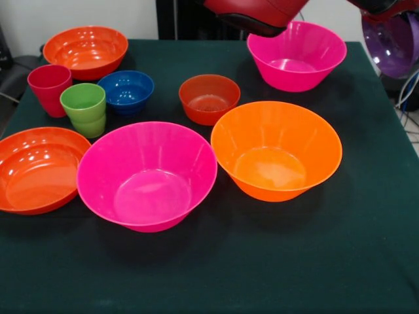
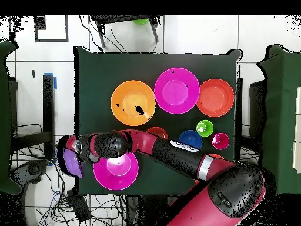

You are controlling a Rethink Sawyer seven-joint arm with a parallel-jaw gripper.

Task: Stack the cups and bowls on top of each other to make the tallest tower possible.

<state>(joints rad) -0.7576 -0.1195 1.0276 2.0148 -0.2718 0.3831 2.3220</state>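
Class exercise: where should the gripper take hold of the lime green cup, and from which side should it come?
Grip the lime green cup by its open rim, coming straight down from above. It stands upright, mouth up, with the red cup and blue bowl crowding its sides, so only the top looks free.

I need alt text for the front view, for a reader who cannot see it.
Seven bowls and two cups stand apart and unstacked on a dark green table. At the top right edge, the red arm holds a purple bowl off the table's corner.

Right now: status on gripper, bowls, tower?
Gripper off the table's edge, carrying translucent purple plastic bowl; finger state unclear. No tower yet: remaining bowls and cups sit separately on dark green tablecloth. Nothing obstructing.
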